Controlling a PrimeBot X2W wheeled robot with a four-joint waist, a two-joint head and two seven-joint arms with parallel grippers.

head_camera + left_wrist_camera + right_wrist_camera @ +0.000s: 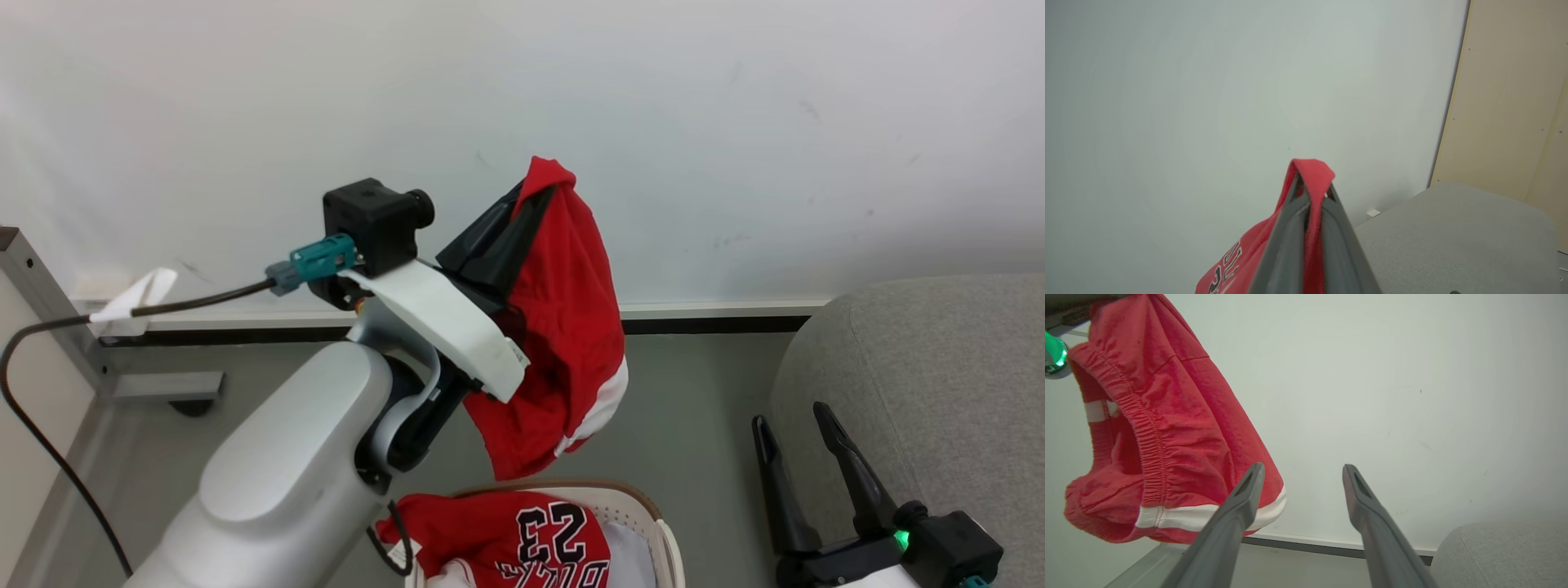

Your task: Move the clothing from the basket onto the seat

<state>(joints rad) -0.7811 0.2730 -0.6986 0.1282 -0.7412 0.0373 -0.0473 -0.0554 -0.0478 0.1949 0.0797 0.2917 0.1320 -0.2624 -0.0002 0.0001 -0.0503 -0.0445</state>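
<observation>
Two red garments are in sight. At the left of the head view the pale left arm [294,441] reaches up toward the white wall [735,122]. The left gripper [529,196] has its jaws pressed together on a fold of the upper garment, the red shorts [563,327]. These hang loose in the air above the basket [645,502]. The right wrist view shows their gathered elastic waistband, creased cloth and a white stripe down the side. Below them the red jersey [506,535], marked with a black, white-edged "23", lies crumpled inside the cream, brown-rimmed basket, which stands on the grey floor [702,392]. Further right the right gripper [790,416] points upward with its jaws spread wide apart. It sits just beside the rounded edge of the light grey fabric seat [922,367].
</observation>
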